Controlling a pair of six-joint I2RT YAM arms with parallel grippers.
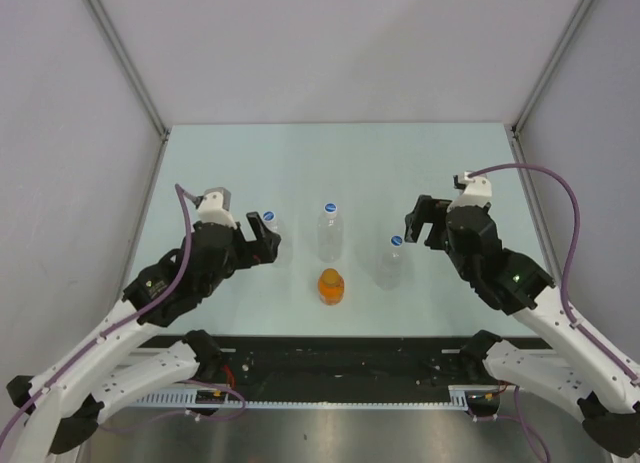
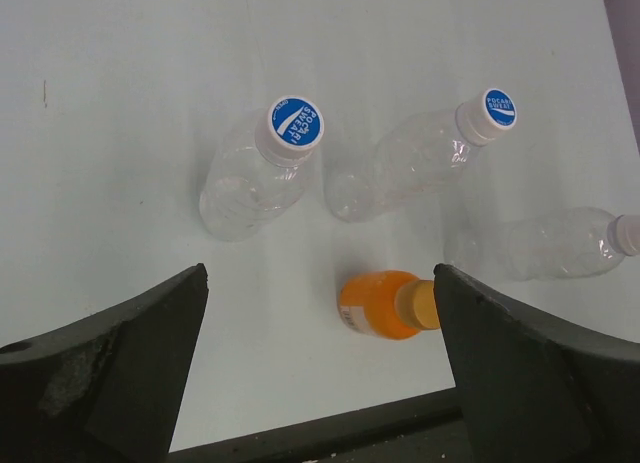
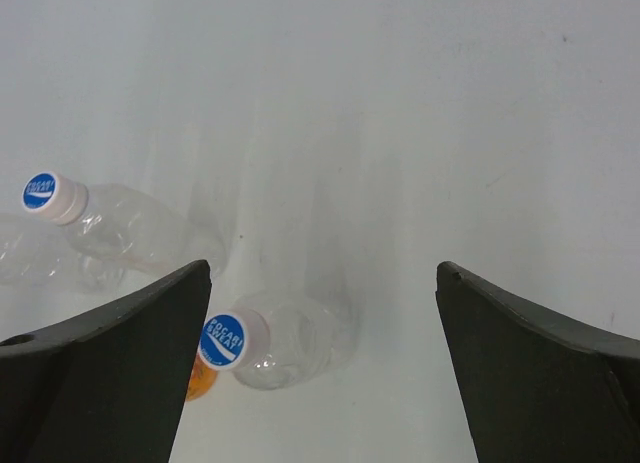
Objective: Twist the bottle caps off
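Left gripper (image 1: 264, 235): jaws spread wide, nothing held, just beside leftmost clear bottle (image 1: 274, 229). Right gripper (image 1: 414, 225): likewise wide and empty, near rightmost clear bottle (image 1: 392, 268). Centre clear bottle (image 1: 330, 238), orange bottle (image 1: 331, 285): upright between them. Blue caps (image 1: 329, 208), orange cap (image 2: 425, 305): all on. I'd clamp one body low, then square the other jaws over its cap.

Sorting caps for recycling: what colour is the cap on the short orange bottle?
The cap is plain orange, unmarked; clearest in the left wrist view.
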